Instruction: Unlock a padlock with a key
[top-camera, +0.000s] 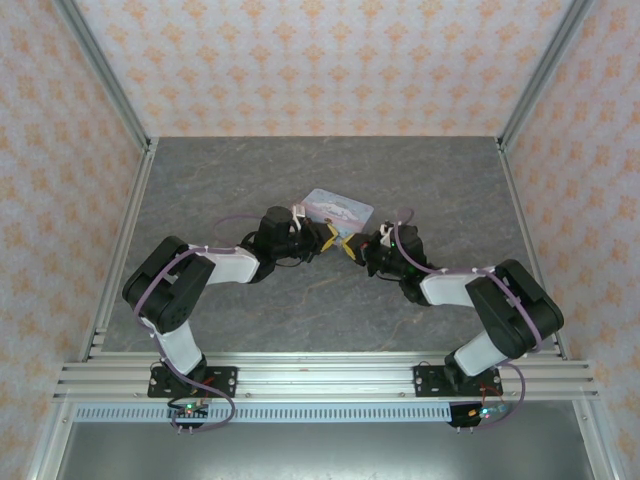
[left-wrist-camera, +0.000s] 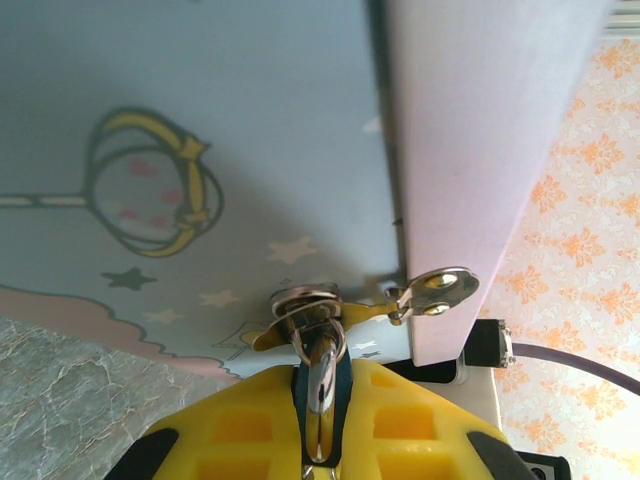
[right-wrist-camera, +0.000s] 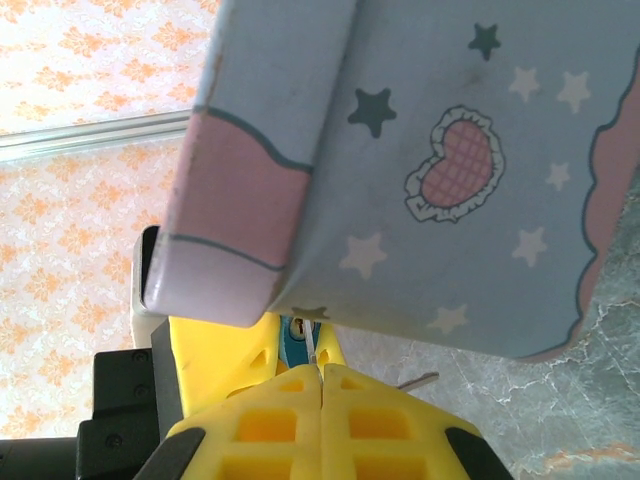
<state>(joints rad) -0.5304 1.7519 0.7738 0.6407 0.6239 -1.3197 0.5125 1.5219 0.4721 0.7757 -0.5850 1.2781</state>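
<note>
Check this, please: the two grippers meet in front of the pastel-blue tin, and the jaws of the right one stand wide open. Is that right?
Not wholly. The jaws of the right gripper are shut, pinching the thin silvery key, as the right wrist view shows. It does meet the left gripper in front of the pastel-blue tin.

Pastel-blue cartoon tin (top-camera: 337, 209) on grey table (top-camera: 250, 180); lid seemingly shut.
</note>
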